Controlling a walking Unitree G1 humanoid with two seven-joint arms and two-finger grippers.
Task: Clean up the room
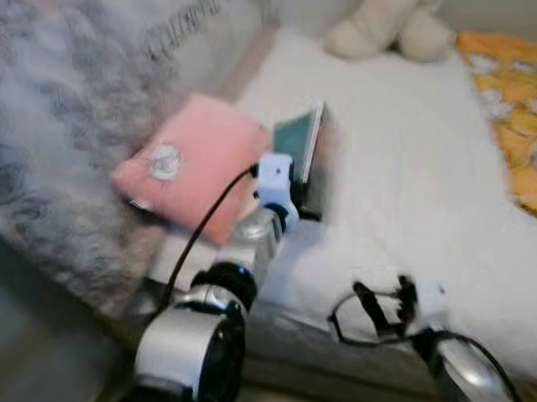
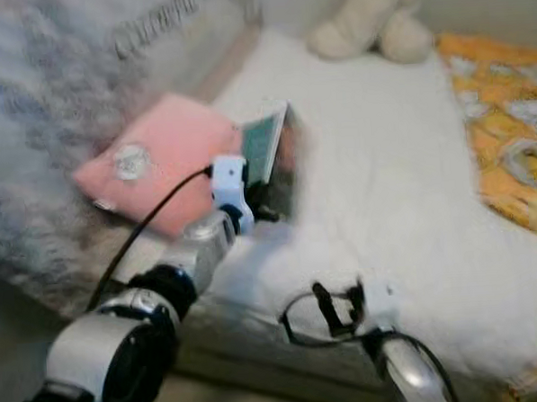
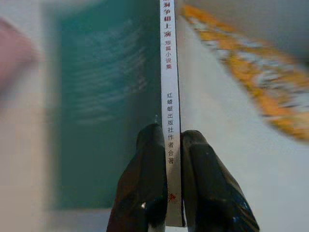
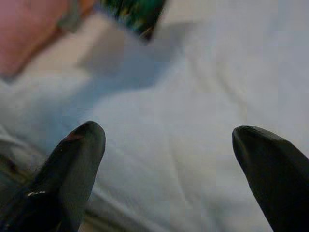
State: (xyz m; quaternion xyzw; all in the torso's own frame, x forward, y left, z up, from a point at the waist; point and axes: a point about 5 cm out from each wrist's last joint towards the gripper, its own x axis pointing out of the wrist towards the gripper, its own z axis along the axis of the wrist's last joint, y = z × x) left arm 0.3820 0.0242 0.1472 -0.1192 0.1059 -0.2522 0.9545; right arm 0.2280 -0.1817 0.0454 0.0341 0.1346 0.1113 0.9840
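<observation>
A white bed (image 1: 412,184) carries a pink pillow (image 1: 194,164) and a cream plush toy (image 1: 394,19). Just beside the pillow, the left gripper (image 3: 173,145) pinches a green paperback book (image 3: 106,111) by its spine, raised. The right gripper (image 4: 169,145) hovers spread wide over the sheet.

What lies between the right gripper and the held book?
Bare white bedding, in the left eye view, separates the right gripper from the book the left gripper holds.

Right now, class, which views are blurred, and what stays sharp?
Left eye view: soft motion blur over bed and pink cushion. Left wrist view: the book spine's print is sharp, its green cover smeared. Right wrist view: fingertips are sharp, the sheet is soft.
</observation>
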